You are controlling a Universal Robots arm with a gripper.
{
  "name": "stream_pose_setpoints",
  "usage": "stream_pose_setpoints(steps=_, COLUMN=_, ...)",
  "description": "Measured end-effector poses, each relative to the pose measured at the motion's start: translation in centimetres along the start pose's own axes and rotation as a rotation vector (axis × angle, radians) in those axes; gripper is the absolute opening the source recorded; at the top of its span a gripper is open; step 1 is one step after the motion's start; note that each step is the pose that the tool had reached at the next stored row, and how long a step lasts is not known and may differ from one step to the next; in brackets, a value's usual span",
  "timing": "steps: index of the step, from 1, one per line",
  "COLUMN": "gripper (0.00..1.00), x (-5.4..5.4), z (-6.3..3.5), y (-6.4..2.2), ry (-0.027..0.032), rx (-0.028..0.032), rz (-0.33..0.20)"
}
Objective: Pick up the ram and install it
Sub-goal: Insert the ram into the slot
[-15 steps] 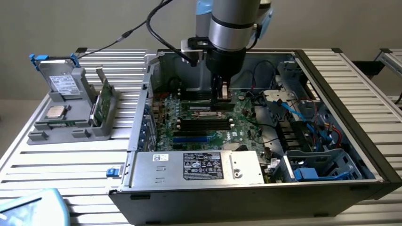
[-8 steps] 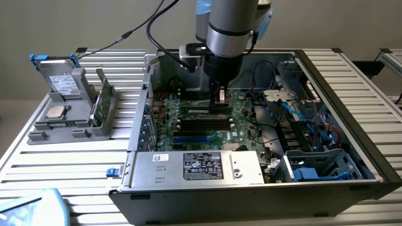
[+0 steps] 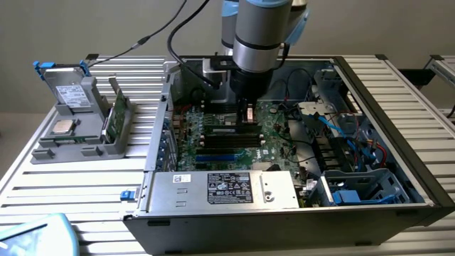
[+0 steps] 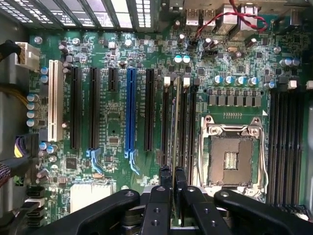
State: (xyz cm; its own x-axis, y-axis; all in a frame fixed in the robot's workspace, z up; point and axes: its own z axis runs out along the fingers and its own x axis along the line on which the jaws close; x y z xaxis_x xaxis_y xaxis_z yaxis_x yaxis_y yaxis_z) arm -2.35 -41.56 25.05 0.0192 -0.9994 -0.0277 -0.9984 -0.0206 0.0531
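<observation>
My gripper (image 3: 249,118) reaches down into the open computer case (image 3: 398,160), just above the motherboard (image 3: 277,144). In the wrist view its black fingers (image 4: 165,178) are shut on the ram (image 4: 177,122). The ram is seen edge-on as a thin green-grey strip. It runs along the black memory slots (image 4: 188,122) between the expansion slots and the CPU socket (image 4: 230,154). I cannot tell whether the ram sits in a slot or hangs just over it.
A grey fixture (image 3: 78,144) on the exterior view's left holds a drive (image 3: 69,93), a CPU chip (image 3: 64,126) and a green card (image 3: 114,114). The power supply (image 3: 227,186) sits along the case's near edge in that view. Blue cables (image 3: 341,130) and a drive cage (image 3: 355,189) crowd the exterior view's right.
</observation>
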Motion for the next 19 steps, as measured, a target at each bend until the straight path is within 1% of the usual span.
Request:
stream_pose_setpoints(steps=12, gripper=0.14, x=0.0, z=2.19, y=-0.1, ry=0.0, rx=0.0, rz=0.0)
stream_pose_setpoints(steps=18, gripper=0.14, x=0.0, z=2.26, y=-0.1, ry=0.0001, rx=-0.0006, rz=0.0)
stream_pose_setpoints(steps=19, gripper=0.14, x=0.0, z=2.26, y=-0.1, ry=0.0, rx=0.0003, rz=0.0)
